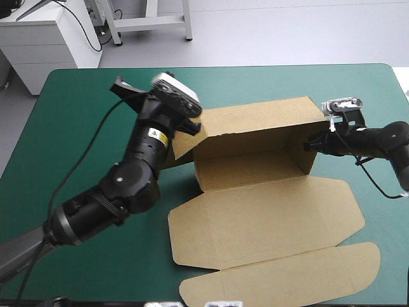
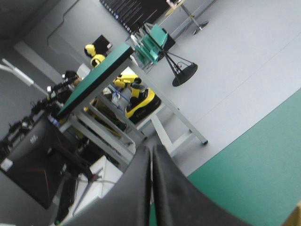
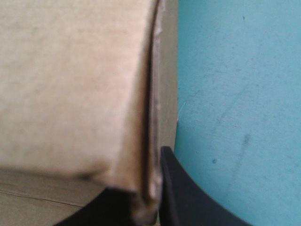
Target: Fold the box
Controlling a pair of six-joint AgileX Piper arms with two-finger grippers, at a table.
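– High view first: where is the box (image 1: 255, 211)?
– From the middle to the right of the teal-green desk (image 1: 83, 128). It is matte brown board, creased along straight fold lines. The back wall and both side walls stand up. The lid (image 1: 268, 220) lies flat toward the near edge, with its corners cut at a slant and its flap (image 1: 281, 275) rounded at the ends.
– And the left tool (image 1: 190, 126)?
– It is high in the air, clear of the box. Its wrist covers most of it there. In the left wrist view the black fingers (image 2: 136, 188) meet in one pointed arch, clenched on nothing. Only a brown sliver shows beside them.
– And the right tool (image 1: 308, 144)?
– It is at the right wall, grasping it. In the right wrist view the board's raw, rough edge runs between the fingers. One finger (image 3: 178, 193) sits on the outer side, smooth and curved. The other is only a dark patch under the blurred board, whose far end is cut off.
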